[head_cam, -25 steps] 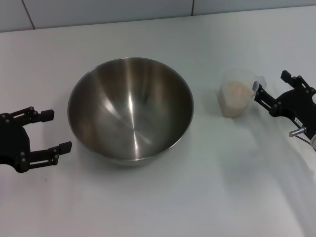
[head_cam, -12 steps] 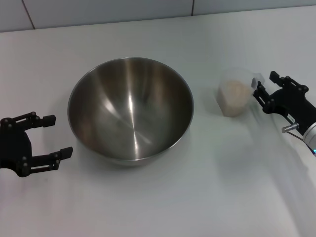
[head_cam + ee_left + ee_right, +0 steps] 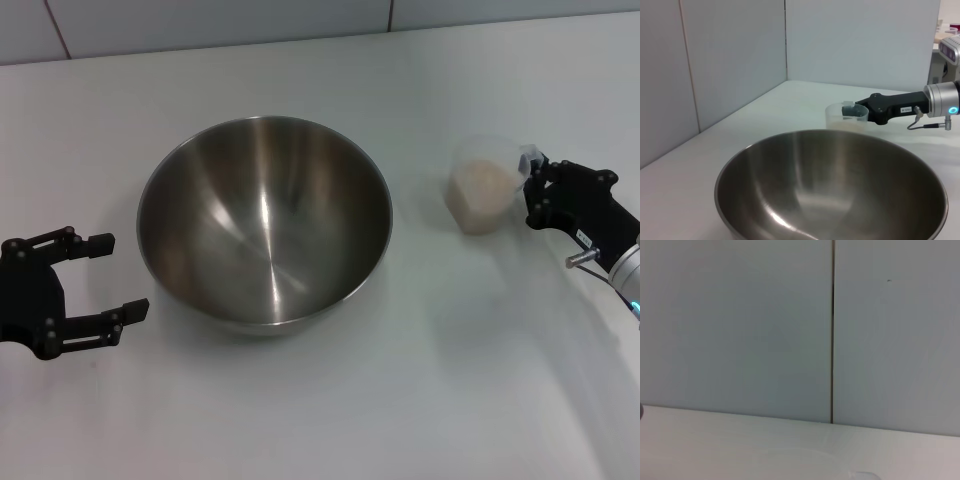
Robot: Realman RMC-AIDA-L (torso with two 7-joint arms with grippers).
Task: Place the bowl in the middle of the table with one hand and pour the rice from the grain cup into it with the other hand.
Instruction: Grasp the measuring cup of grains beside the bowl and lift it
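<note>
The steel bowl [image 3: 264, 222] sits empty mid-surface [image 3: 320, 420]. The right pincer [image 3: 533, 187] grips the handle of the rice [image 3: 481, 180]-filled grain cup [image 3: 482, 192]; the left pincer [image 3: 112, 276] waits, fingers spread.

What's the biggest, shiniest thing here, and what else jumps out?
The big shiny steel bowl sits in the middle of the white table, and it is empty. To its right stands a small clear grain cup of pale rice, with the right gripper closed on its handle. The left gripper waits open beside the bowl on the left, not touching it.
</note>
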